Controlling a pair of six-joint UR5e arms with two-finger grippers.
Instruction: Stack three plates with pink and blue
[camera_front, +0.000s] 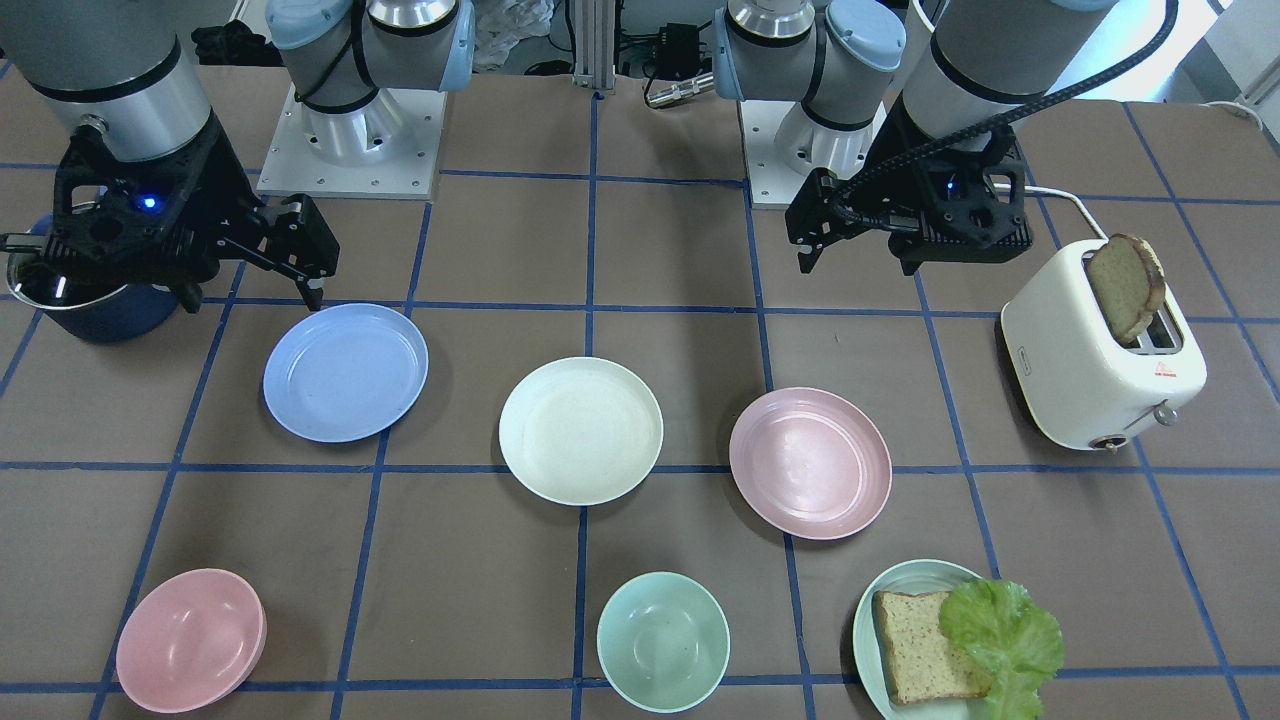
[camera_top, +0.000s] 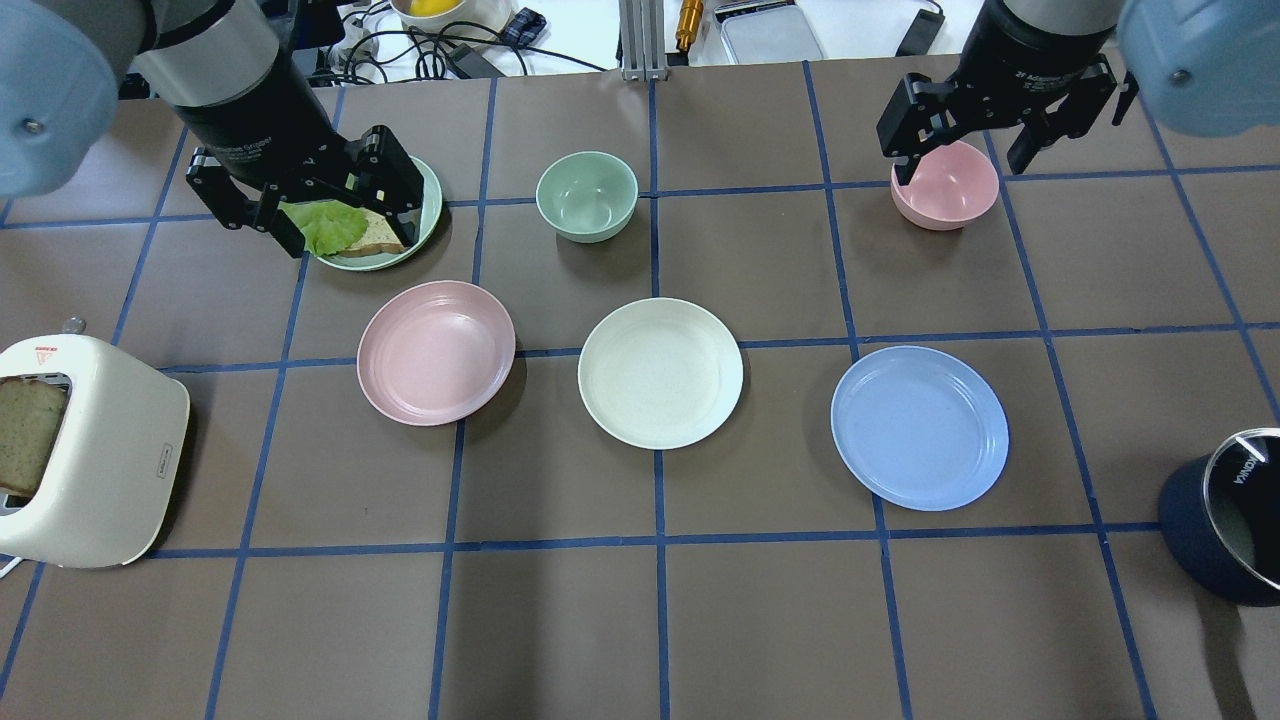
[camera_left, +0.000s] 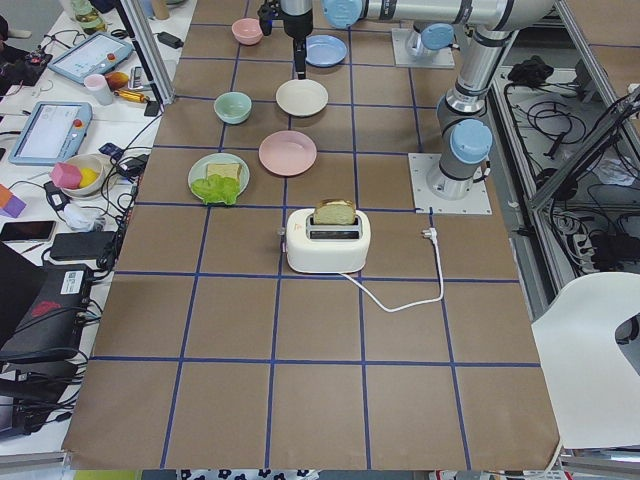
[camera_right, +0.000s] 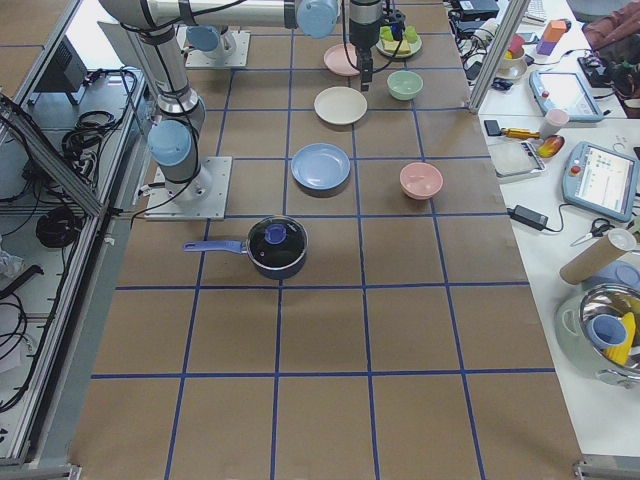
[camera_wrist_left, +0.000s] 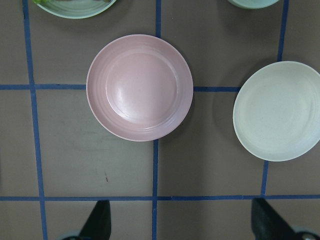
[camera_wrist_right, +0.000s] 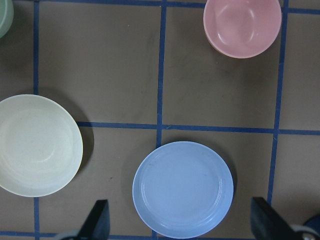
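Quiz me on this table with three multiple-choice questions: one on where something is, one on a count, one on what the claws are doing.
1. Which plate is in the middle of the row of three?
A) pink B) cream C) blue

2. How many bowls are on the table?
A) none B) one C) two

3. What are the grippers doing?
A) both are open and empty B) the left grips a plate C) the right grips a bowl

Answers:
1. B: the cream plate lies between the pink plate and the blue plate.
2. C: there is a pink bowl and a mint bowl.
3. A: the left gripper and the right gripper show spread fingers with nothing held.
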